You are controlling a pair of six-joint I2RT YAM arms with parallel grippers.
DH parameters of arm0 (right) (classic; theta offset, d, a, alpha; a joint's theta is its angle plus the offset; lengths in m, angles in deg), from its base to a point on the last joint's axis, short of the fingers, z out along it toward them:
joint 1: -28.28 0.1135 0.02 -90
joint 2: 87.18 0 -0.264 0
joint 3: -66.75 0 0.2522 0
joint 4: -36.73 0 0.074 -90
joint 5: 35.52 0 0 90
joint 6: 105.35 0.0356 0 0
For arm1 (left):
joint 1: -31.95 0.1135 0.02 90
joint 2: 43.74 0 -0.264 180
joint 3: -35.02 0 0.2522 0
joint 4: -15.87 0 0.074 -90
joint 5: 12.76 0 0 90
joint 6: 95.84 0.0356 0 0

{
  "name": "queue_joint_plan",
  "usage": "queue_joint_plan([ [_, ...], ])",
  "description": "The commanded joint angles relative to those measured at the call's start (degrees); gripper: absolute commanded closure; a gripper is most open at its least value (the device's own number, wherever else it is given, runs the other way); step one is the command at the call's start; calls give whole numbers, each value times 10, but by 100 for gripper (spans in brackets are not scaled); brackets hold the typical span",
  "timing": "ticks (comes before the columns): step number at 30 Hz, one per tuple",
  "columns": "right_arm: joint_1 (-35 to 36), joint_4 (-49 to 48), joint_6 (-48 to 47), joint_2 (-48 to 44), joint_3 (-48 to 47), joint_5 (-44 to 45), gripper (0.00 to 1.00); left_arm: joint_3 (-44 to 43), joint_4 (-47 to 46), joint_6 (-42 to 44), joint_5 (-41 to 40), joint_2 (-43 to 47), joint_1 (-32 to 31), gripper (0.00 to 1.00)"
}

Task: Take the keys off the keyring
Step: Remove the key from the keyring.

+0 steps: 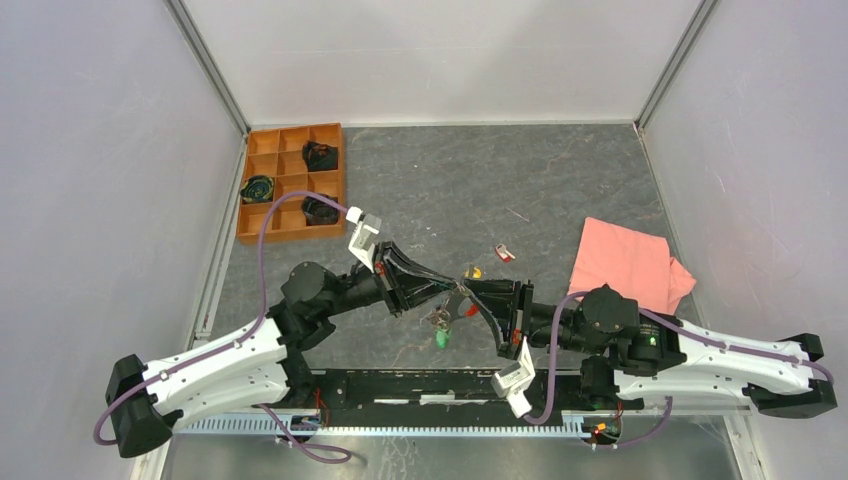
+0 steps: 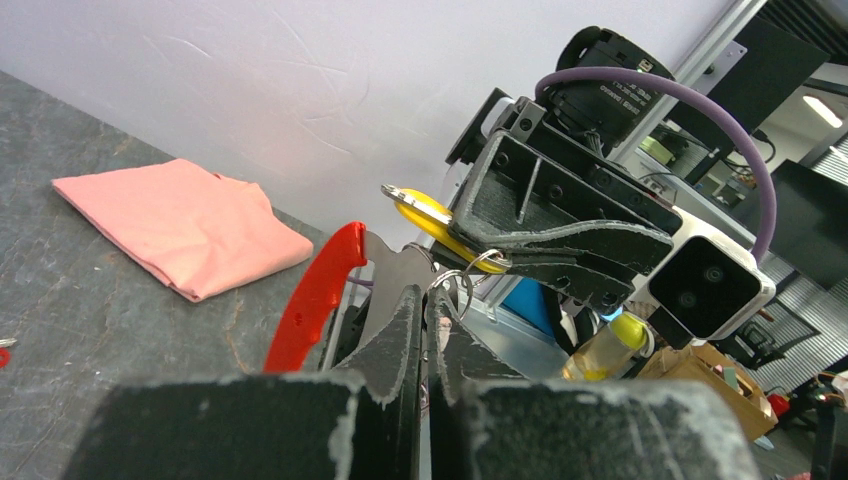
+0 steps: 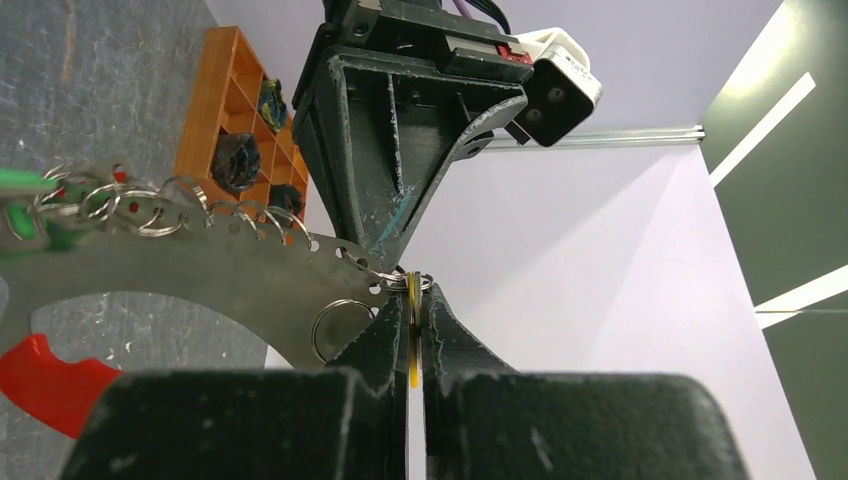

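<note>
Yellow plastic at table centre: head of a yellow key (image 2: 425, 213), clamped edge-on between the closed fingers of the right gripper (image 3: 412, 295), up off the table (image 1: 430, 180). Tip to tip against it from nine o'clock, left gripper (image 2: 428, 300), fingers closed too, pinching a small ring at the end of the keyring (image 3: 200, 265), just beside the key. Keyring in the air between the two grippers, curving away toward seven o'clock: flat metal arc with a row of holes, small rings threaded through, red grip at the far end. Hanging at its low end, green key (image 1: 441, 339). Lying on the table at two o'clock from the grippers, small red piece (image 1: 505, 253), too small to name. Farther out at three o'clock, pink cloth (image 1: 620, 262); at ten o'clock, orange tray (image 1: 270, 225) with dark bundles in some compartments.
</note>
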Motion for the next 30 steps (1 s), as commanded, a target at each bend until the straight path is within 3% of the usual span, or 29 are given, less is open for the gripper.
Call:
queue_joint_plan([
  [1,7,-7,24,-11,-26,-21,100,-31,7,25,-56,5,0,98],
  [30,6,-1,36,-1,-2,-20,100,-74,83,-12,-141,18,1,98],
])
